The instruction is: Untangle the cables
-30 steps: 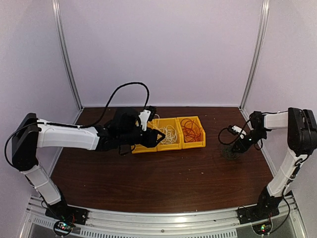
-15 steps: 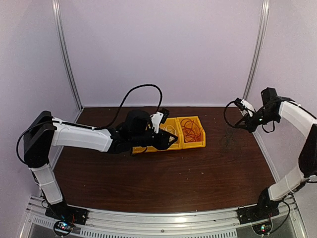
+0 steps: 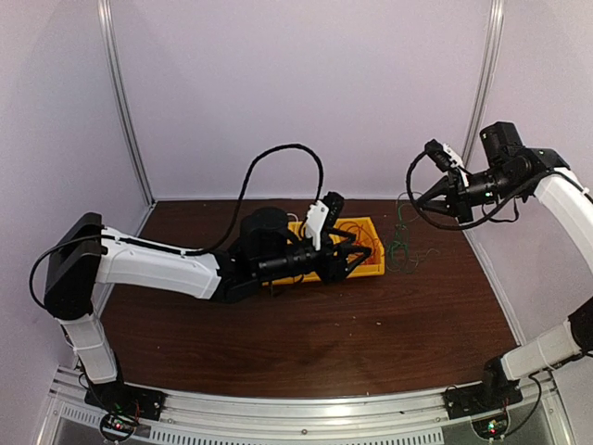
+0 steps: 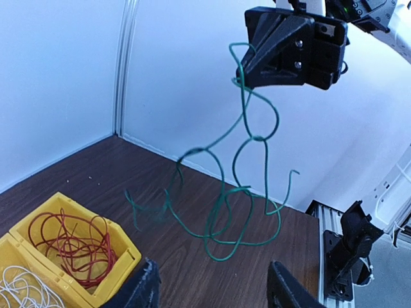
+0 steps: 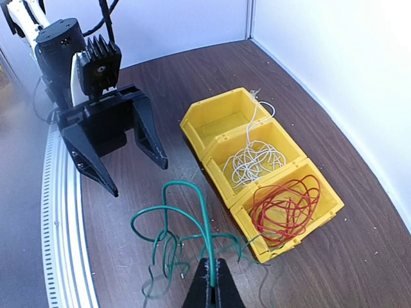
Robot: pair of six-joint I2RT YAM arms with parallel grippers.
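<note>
My right gripper [image 3: 414, 199] is shut on a thin green cable [image 3: 400, 243] and holds it up; its loops hang in the air right of the bins. In the right wrist view the cable [image 5: 186, 221] rises from between the shut fingertips [image 5: 210, 282]. My left gripper [image 3: 359, 252] is open and empty, high over the bins, facing the hanging cable [image 4: 247, 192]. It shows open in the right wrist view [image 5: 137, 177]. A red cable [image 5: 289, 208] lies coiled in one yellow bin, a white cable [image 5: 257, 157] in the middle bin.
Three joined yellow bins [image 5: 212, 106] stand in a row at the back middle of the brown table; the end bin holds nothing. White walls close in the back and sides. The right gripper's body [image 4: 289, 48] hangs high in the left wrist view.
My right gripper has risen from the table and swung left, lifting the green cable into the air. My left arm has reached further right, over the bins.
</note>
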